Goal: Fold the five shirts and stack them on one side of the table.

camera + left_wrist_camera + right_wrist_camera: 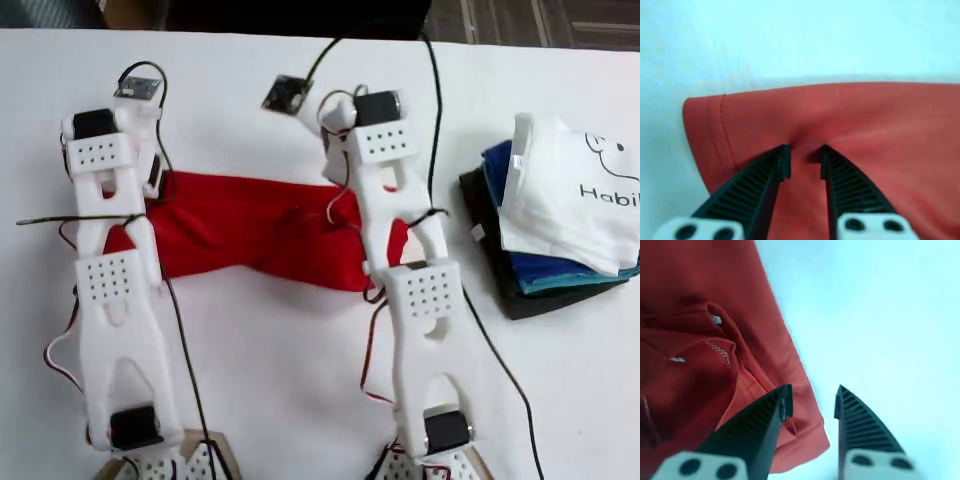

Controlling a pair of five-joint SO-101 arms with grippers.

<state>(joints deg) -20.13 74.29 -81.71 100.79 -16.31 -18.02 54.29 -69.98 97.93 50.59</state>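
Observation:
A red shirt (250,230) lies as a long folded band across the middle of the table, running under both arms. In the left wrist view my left gripper (805,155) presses down near the hemmed end of the red shirt (880,130), its fingers closed in on a small pucker of fabric between the tips. My right gripper (812,402) stands open at the other end. One finger rests over the red shirt (700,315) by its stitched edge, and the other is over bare table.
A stack of folded shirts (560,220) sits at the right side of the table, white on top, then blue, teal and black. Cables trail over the white table (280,360) beside both arms. The near half of the table is largely taken up by both arms.

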